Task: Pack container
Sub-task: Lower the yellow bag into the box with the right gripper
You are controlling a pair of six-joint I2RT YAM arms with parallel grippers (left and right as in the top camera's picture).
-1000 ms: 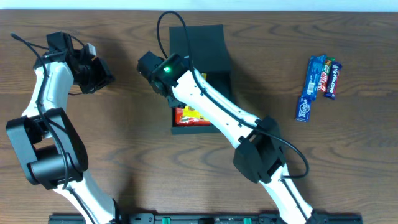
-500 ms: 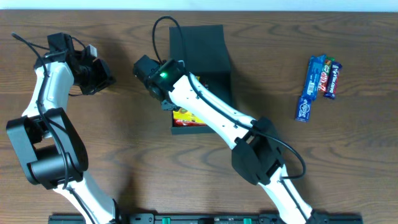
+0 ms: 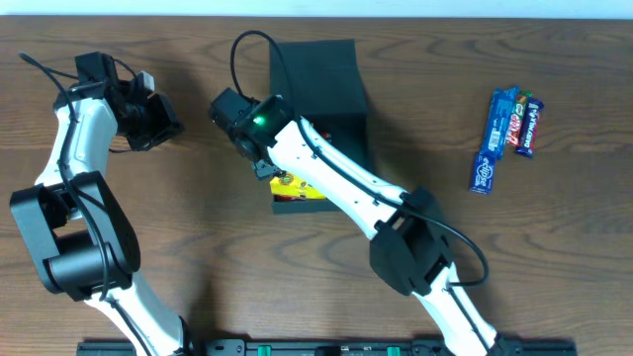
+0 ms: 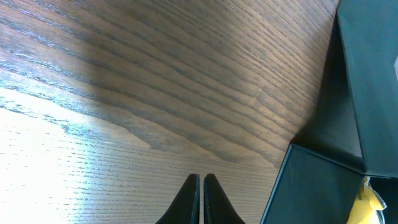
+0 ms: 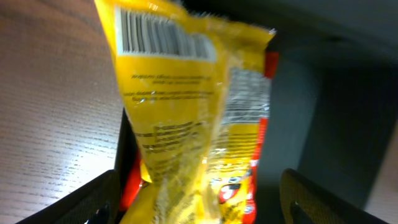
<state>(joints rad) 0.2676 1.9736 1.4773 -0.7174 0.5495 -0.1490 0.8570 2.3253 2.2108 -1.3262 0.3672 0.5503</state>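
The container is a dark teal box in the middle of the table, its flap lid folded open at the back. My right gripper hangs over its front-left corner, open. A yellow snack packet shows blurred between the wide-spread fingers, loose and touching neither. It lies over a red packet inside the container. The yellow and red packets fill the box's front. My left gripper is shut and empty above bare wood left of the container, and it also shows from above.
Four candy bars lie together on the wooden table far to the right. The right arm crosses over the container's front. A black rail runs along the near table edge.
My right gripper has opened and let go of the yellow packet, which now sits in the container's front. The right wrist drifted slightly left. The left arm has not moved.
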